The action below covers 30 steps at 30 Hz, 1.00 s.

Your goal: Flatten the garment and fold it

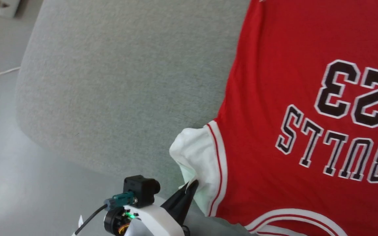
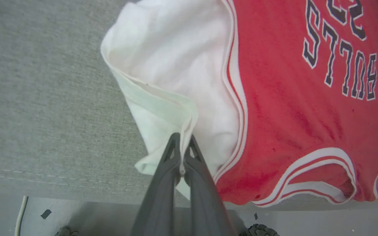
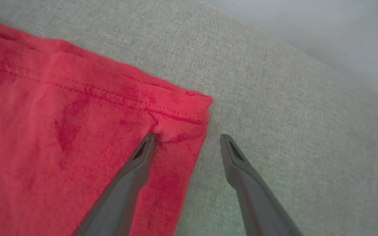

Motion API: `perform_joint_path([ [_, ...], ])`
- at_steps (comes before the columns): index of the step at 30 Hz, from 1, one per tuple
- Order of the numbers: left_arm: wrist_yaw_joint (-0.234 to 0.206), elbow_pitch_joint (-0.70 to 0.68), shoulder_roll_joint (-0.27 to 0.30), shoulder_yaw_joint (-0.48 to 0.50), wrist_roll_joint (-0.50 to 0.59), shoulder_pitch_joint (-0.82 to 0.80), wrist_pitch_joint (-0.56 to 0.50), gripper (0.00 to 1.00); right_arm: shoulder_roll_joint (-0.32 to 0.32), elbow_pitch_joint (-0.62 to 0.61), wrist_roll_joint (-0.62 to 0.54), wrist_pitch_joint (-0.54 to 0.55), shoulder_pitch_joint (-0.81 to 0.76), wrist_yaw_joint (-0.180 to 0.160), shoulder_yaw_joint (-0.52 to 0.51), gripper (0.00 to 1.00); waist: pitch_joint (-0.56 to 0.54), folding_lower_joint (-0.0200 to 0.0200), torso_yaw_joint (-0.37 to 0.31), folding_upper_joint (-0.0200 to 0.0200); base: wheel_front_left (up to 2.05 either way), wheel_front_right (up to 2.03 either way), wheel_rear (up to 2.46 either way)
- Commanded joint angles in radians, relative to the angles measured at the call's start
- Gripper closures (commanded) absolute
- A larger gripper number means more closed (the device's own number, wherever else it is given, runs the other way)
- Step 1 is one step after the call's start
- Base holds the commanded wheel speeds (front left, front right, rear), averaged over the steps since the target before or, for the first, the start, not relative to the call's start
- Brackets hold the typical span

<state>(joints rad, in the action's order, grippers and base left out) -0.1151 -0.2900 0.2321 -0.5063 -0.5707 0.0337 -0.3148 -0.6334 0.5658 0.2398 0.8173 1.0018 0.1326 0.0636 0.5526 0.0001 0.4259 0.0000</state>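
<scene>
1. Left gripper (image 2: 183, 139) sits closest to you: jaws closed tight on the hem of the white sleeve (image 2: 176, 59), pinching only a thin bit of cloth.
2. You see the garment (image 1: 274, 82) lying lettering-up on the grey fabric-covered counter (image 1: 110, 82). The red body is mostly flat, with the collar end right at the counter's near edge. The held sleeve is bunched and doubled over, not spread.
3. Right gripper (image 3: 189, 139) is at a stitched hem corner of the red cloth. Its jaws are spread wide and hold nothing. One finger is at the cloth, with a small pucker at its tip, and the other is over bare counter.
4. Risk: the sleeve grip looks shallow. If you pull hard, the hem likely slips out and the sleeve drops back in a crumple.
5. Risk: nothing pins the body. A sideways tug on the sleeve could drag the whole jersey, and the collar end could slide off the near edge.
6. Risk: the right jaws straddle the corner. If you close there, you may catch only the top layer or shove the hem into a deeper wrinkle.
7. Risk: if you lift the sleeve without opening its fold, the crease gets folded in.
</scene>
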Motion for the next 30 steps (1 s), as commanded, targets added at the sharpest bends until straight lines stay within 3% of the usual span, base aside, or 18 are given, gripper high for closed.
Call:
perform_joint_path([
  [1, 0.01, 0.007, -0.006, -0.004, 0.004, -0.017, 0.01, 1.0, -0.004, 0.027, -0.021, 0.011, 0.019, -0.002, 0.009, 0.0, 0.063, -0.0001, 0.064, 0.0, 0.0, 0.0, 0.0],
  [5, 0.01, 0.016, -0.009, 0.001, 0.001, -0.022, 0.018, 1.0, -0.009, 0.065, -0.015, 0.035, 0.014, -0.002, 0.032, 0.0, 0.061, -0.0001, 0.066, 0.0, 0.0, 0.0, 0.0],
  [6, 0.01, 0.02, -0.008, 0.002, 0.001, -0.023, 0.02, 1.0, -0.016, 0.076, -0.018, 0.046, 0.007, -0.002, 0.044, 1.0, 0.058, -0.0001, 0.064, 0.0, 0.0, 0.0, 0.0],
  [10, 0.005, 0.027, -0.003, 0.01, 0.003, -0.024, 0.026, 1.0, -0.037, 0.108, -0.01, 0.072, -0.023, -0.002, 0.066, 1.0, 0.037, -0.0001, 0.048, 0.0, 0.0, 0.0, 0.0],
  [15, -0.002, 0.035, 0.012, 0.022, 0.009, -0.025, 0.026, 1.0, -0.026, 0.125, 0.001, 0.022, -0.055, -0.002, 0.069, 1.0, -0.017, -0.0001, 0.003, 0.0, 0.0, 0.0, 0.0],
  [23, -0.037, 0.042, 0.057, 0.071, 0.007, 0.005, 0.016, 1.0, 0.007, 0.137, 0.059, -0.08, -0.18, -0.002, 0.096, 1.0, -0.191, -0.0001, -0.134, 0.0, 0.0, 0.0, 0.0],
  [30, -0.06, 0.046, 0.099, 0.124, -0.013, 0.042, 0.01, 1.0, -0.015, 0.021, 0.177, -0.109, -0.385, -0.002, 0.109, 1.0, -0.319, -0.0001, -0.256, 0.0, 0.0, 0.0, 0.0],
])
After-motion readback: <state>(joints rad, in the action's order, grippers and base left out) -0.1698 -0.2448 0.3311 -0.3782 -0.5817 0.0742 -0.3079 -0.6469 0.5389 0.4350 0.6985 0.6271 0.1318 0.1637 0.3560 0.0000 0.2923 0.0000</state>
